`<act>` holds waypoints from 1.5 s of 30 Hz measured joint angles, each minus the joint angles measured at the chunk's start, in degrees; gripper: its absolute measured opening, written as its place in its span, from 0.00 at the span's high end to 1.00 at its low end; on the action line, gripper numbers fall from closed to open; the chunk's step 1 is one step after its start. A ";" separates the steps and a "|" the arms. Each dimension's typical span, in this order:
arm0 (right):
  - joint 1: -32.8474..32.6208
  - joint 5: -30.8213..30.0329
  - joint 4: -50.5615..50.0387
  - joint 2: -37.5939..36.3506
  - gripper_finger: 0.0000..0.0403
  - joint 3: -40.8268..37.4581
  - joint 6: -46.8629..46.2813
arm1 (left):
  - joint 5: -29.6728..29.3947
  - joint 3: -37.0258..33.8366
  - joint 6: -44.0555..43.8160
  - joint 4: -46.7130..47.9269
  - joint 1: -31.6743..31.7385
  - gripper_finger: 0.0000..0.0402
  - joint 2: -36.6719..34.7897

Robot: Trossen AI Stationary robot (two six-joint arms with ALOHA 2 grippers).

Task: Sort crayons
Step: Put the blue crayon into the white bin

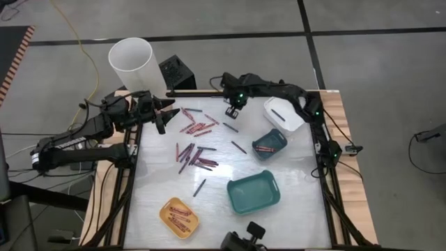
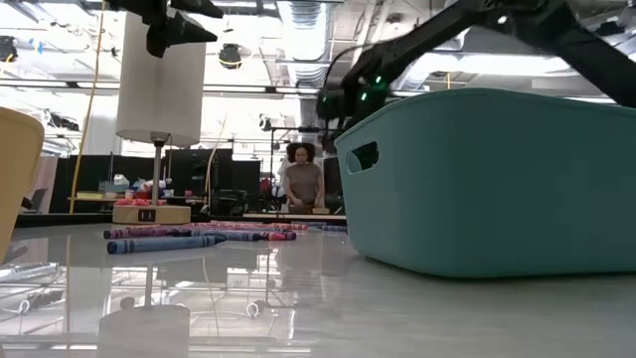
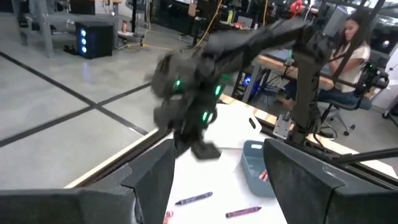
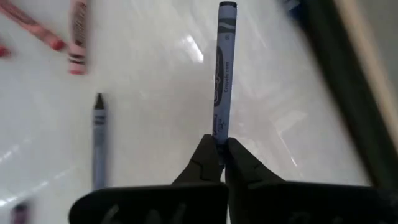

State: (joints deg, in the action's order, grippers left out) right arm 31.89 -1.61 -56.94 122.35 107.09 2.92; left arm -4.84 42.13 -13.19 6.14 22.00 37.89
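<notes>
R gripper [image 4: 219, 144] pinches end of dark blue-grey wax crayon [image 4: 222, 68], over far edge of white tabletop [image 1: 216, 188] nr white tray [image 1: 284, 114]. L gripper [image 1: 162, 113] wide, empty, far-left edge. Other crayons [image 1: 197, 143] scattered mid-table.

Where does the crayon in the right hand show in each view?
High: hidden beneath the right hand, near the white tray.
Low: not seen.
Left wrist: not discernible; right hand beside the white tray.
Right wrist: centre, blue-grey crayon pinched by its end.
</notes>
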 joint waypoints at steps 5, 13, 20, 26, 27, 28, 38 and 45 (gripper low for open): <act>2.16 -0.08 -5.71 -6.40 0.99 -0.04 1.10 | -0.02 0.02 -0.52 0.24 0.00 0.42 0.62; 6.94 -6.67 -13.45 -18.54 0.99 -5.05 0.40 | 1.33 0.04 -4.47 -0.02 0.02 0.42 8.69; 10.01 -6.66 -11.75 -29.49 0.99 -19.05 -2.86 | 5.77 5.07 -2.87 -0.66 1.01 0.42 21.02; 10.71 -6.08 -5.01 -35.53 0.99 -31.19 -5.09 | 16.09 16.51 -0.05 2.96 6.31 0.42 32.71; 10.63 -6.03 -4.41 -36.02 0.99 -32.59 -5.55 | 17.94 18.74 0.27 3.75 7.13 0.42 34.90; 10.53 -6.03 -3.76 -36.56 0.99 -33.76 -5.91 | 19.52 20.85 0.87 4.89 7.83 0.42 36.93; 10.48 -5.99 -3.44 -37.73 0.99 -37.92 -6.12 | 17.04 41.40 13.59 17.42 9.31 0.42 58.11; 10.41 -5.91 -3.18 -37.73 0.98 -37.92 -5.74 | 16.50 50.06 17.10 23.09 11.01 0.58 70.46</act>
State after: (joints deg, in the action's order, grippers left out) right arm 42.30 -7.51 -60.12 84.62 69.17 -2.82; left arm 11.65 92.19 3.90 29.24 33.01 108.35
